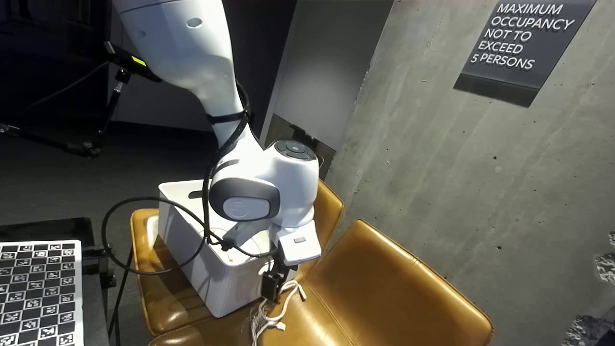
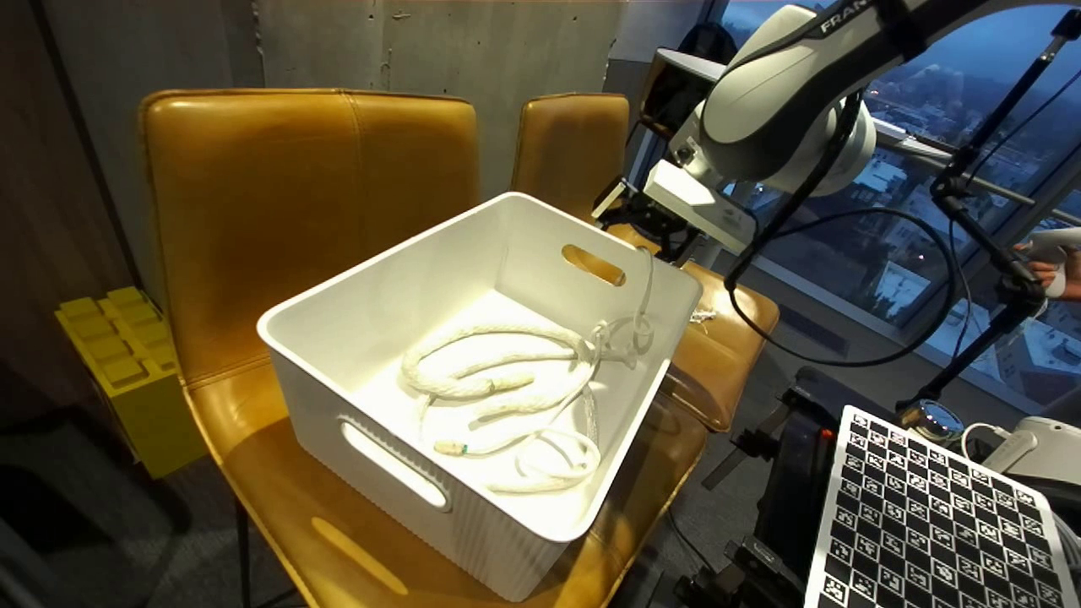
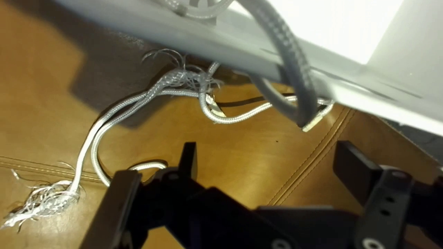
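My gripper stands open in the wrist view, with only tan leather seat between its fingers. Below it, white braided cord with frayed ends lies curled on the chair seat, passing close to the left finger. A thicker loop of cord hangs over the rim of the white bin. In an exterior view the gripper is low beside the bin, near the loose cord. Thick white rope lies coiled inside the bin, which rests on a chair.
The bin's wall rises right beside the gripper. A chair backrest and a concrete wall are near the arm. A marker board, a black camera stand and a yellow block stand around. The arm's black cable loops outward.
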Controlling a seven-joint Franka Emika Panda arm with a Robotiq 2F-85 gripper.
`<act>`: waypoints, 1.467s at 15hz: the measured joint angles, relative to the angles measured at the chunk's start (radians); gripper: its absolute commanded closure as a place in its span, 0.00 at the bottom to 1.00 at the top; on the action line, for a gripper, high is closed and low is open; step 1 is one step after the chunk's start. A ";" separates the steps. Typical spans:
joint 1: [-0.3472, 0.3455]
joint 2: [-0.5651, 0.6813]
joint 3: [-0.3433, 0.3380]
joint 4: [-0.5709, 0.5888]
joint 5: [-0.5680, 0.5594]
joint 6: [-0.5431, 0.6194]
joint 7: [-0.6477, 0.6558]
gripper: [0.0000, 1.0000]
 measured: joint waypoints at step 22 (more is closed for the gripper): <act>0.074 -0.116 0.012 -0.061 0.007 -0.050 0.180 0.60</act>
